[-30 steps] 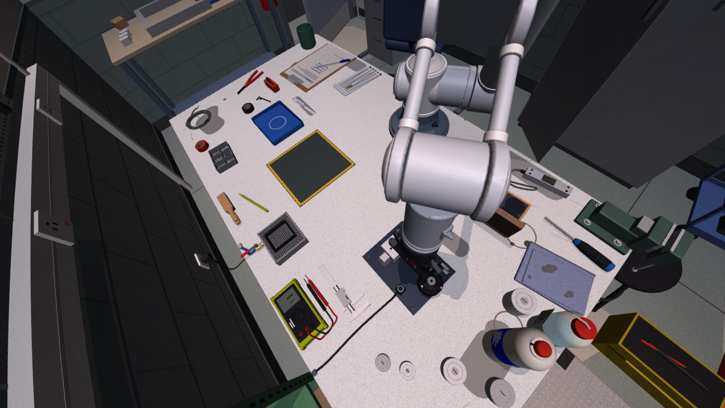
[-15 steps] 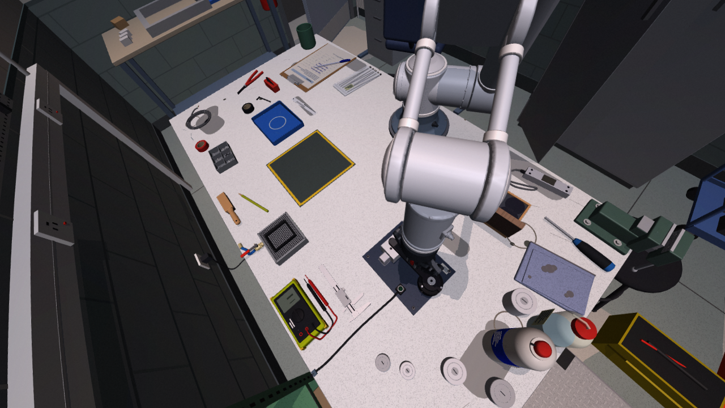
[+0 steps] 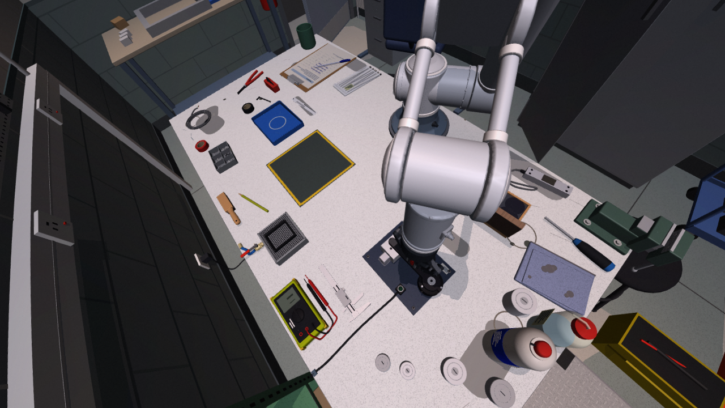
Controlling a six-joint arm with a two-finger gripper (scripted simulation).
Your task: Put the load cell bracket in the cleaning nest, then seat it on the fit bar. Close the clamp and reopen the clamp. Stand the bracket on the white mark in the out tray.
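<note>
The arm's wrist stands straight over the dark fixture plate [image 3: 408, 271] near the table's front, hiding the fit bar and most of the clamp under it. My gripper [image 3: 413, 259] is down at that fixture and is closed on the load cell bracket, which I cannot see behind the wrist. A pale block [image 3: 386, 255] shows at the plate's left edge and a round black knob [image 3: 431, 283] at its front. The perforated cleaning nest [image 3: 282, 238] sits to the left. The blue out tray [image 3: 277, 122] with its white ring mark lies far back on the table.
Behind the fixture lie a yellow-edged dark mat [image 3: 310, 167] and the arm's base. A multimeter [image 3: 297, 312] with leads sits front left, and a cable runs from a green button [image 3: 400, 289]. Two bottles [image 3: 527, 345], a grey sheet [image 3: 555, 276] and a screwdriver [image 3: 580, 244] crowd the right.
</note>
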